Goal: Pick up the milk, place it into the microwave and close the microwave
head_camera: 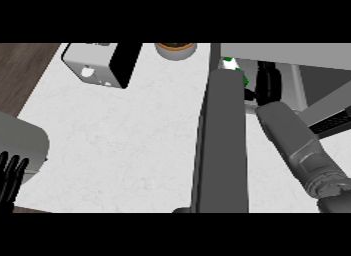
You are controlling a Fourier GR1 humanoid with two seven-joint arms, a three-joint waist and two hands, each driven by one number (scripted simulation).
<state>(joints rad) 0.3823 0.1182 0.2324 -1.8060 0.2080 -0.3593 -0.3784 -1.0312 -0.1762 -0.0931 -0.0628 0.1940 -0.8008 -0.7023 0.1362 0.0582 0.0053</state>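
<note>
The right forearm (300, 145) extends from the lower right edge into the open microwave (311, 60) at the upper right. The right robot hand (266, 82) shows as a black shape inside the cavity, just beyond the edge of the open microwave door (222, 145). Its fingers lie next to the milk (232, 65), a white carton with green markings that is mostly hidden behind the door. Whether the fingers are curled round the milk or clear of it cannot be determined from this view.

The microwave door stands open, seen edge-on as a long dark grey slab running from the cavity toward the lower edge of the view. It lies between the white tabletop (126, 135) and the right forearm.

The left robot hand (4, 182) rests at the lower left edge, fingers straight, spread and pointing up, holding nothing.

At the far side of the tabletop stand a white and black appliance (100, 62) and a round container (176, 50) with an orange rim. They are well apart from both hands.
</note>
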